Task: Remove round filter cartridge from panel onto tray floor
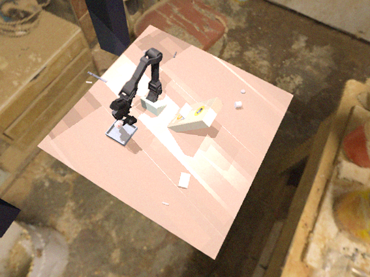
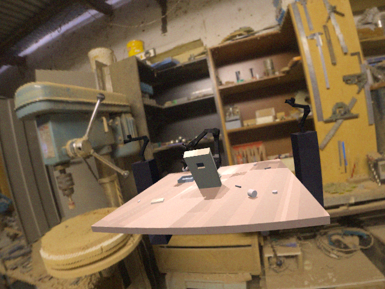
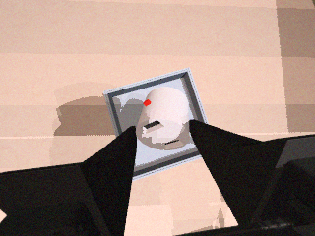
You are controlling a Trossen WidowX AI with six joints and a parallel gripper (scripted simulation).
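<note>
pale blue tray sits left on the counter, and right over it hangs the end effector, clamped on the white filter cartridge. it looks raised above the tray floor. the panel is well off to the right. release too high, or off-centre, and it could roll over the rim.

White short cylinder lay near the far table edge, a small white disc just beyond it. Flat white block sat well apart, thin white stick near it. Drill press stood behind.
</note>
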